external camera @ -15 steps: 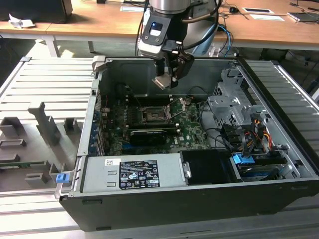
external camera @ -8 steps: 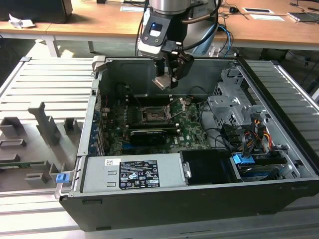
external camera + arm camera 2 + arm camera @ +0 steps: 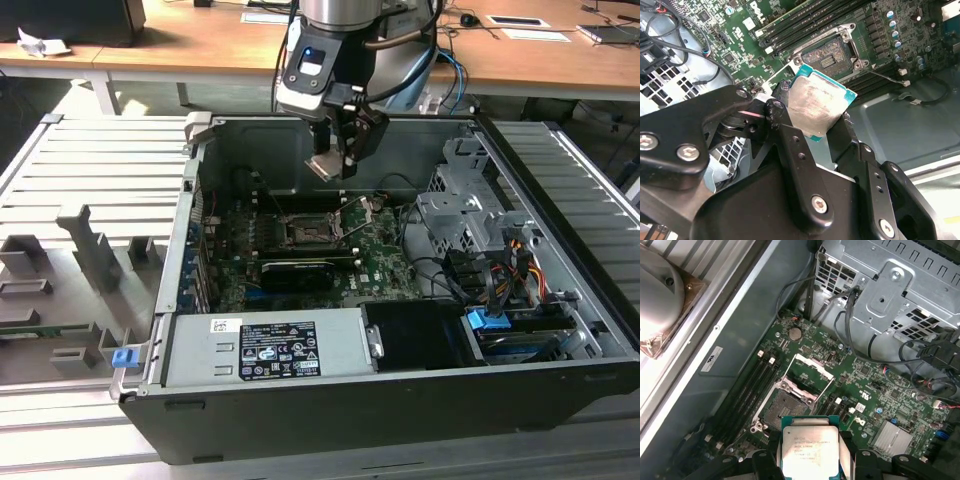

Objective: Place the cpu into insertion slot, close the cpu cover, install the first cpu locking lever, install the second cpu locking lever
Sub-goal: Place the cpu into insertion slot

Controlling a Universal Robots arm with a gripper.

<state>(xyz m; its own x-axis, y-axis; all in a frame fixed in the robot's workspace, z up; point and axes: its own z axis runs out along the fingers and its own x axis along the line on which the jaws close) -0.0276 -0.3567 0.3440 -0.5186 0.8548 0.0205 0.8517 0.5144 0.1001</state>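
Grey ribbed bench [image 3: 90, 170] carried an open black computer case [image 3: 300, 420] with a green motherboard [image 3: 385, 262] inside. The claw [image 3: 335, 160] hung above the insertion slot [image 3: 783, 410] and its raised cpu cover [image 3: 814, 366], closed on the edges of the cpu [image 3: 822, 107].

The tool [image 3: 811, 119] clamps the cpu [image 3: 821, 106]; the insertion slot [image 3: 832, 56] lies uncovered beyond.

The arm [image 3: 338, 20] reaches down from above, wrist vertical, its black claw [image 3: 340, 157] pointing downward (fingers [image 3: 790, 142] slightly tilted), clamped on the cpu [image 3: 822, 107] edges.
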